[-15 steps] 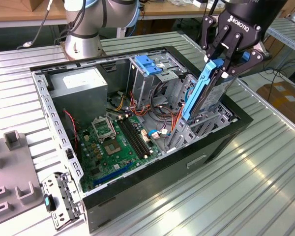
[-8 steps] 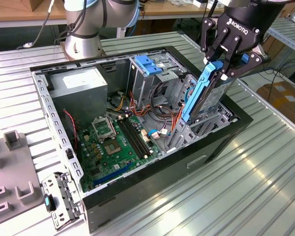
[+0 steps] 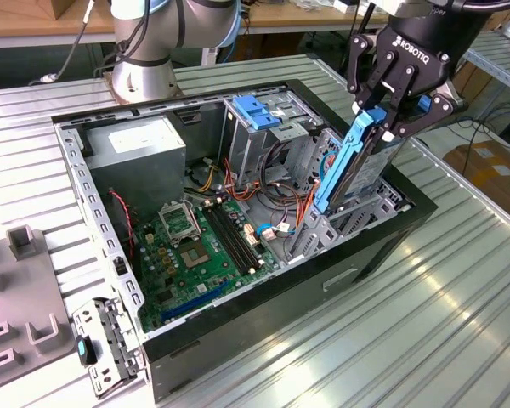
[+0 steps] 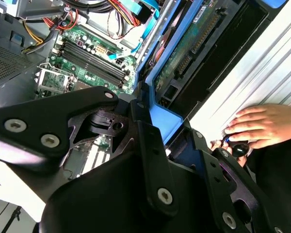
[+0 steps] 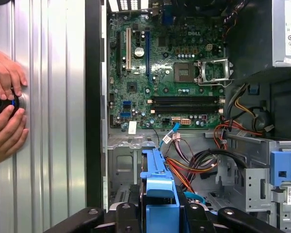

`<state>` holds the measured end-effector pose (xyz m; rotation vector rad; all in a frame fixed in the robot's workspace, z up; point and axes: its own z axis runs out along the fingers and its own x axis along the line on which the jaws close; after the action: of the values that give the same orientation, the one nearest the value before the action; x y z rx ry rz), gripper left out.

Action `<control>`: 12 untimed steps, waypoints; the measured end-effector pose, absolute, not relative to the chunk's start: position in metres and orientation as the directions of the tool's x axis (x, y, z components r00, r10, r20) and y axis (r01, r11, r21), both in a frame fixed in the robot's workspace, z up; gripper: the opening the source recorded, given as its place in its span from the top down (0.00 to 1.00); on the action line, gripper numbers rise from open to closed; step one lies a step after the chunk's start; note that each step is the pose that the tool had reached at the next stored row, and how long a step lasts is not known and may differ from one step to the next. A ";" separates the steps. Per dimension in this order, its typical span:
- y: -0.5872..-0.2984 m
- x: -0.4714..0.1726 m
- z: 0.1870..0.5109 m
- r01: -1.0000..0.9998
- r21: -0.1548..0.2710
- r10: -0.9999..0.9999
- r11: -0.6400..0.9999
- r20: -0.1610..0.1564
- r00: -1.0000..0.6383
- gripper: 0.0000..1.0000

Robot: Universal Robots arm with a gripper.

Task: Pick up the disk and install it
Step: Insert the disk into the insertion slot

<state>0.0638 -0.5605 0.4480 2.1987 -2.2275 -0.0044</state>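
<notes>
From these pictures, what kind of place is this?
Probably a robotics lab: a robot arm's end effector holds the disk at an open computer case on a ribbed metal workbench.

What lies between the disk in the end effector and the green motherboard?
Loose cables with white connectors lie between the disk and the motherboard, as the first wrist view shows.

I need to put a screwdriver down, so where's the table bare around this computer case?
The table is bare along the black side of the computer case, toward the exterior view's right. Crowded: the cables inside, the corner where the gripper holds the disk, the grey holder on the exterior view's left, and the spot off the black side where hands are.
</notes>
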 end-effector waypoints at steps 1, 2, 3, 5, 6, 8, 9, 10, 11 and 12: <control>-0.561 0.064 0.448 -1.000 0.010 -1.000 0.013 0.006 -0.013 0.63; -0.561 0.064 0.447 -1.000 0.010 -1.000 0.013 0.007 -0.013 0.63; -0.561 0.064 0.446 -1.000 0.010 -1.000 0.013 0.006 -0.013 0.63; -0.562 0.064 0.445 -1.000 0.010 -1.000 0.013 0.006 -0.013 0.63; -0.562 0.064 0.445 -1.000 0.010 -1.000 0.013 0.006 -0.013 0.63; -0.562 0.064 0.444 -1.000 0.010 -1.000 0.013 0.006 -0.013 0.63; -0.562 0.064 0.443 -1.000 0.011 -1.000 0.013 0.006 -0.013 0.63; -0.562 0.064 0.443 -1.000 0.010 -1.000 0.013 0.006 -0.013 0.63; -0.562 0.064 0.442 -1.000 0.010 -1.000 0.013 0.006 -0.013 0.63; -0.562 0.064 0.441 -1.000 0.011 -1.000 0.013 0.006 -0.013 0.63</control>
<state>0.0639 -0.5622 0.4414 2.1986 -2.2272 -0.0047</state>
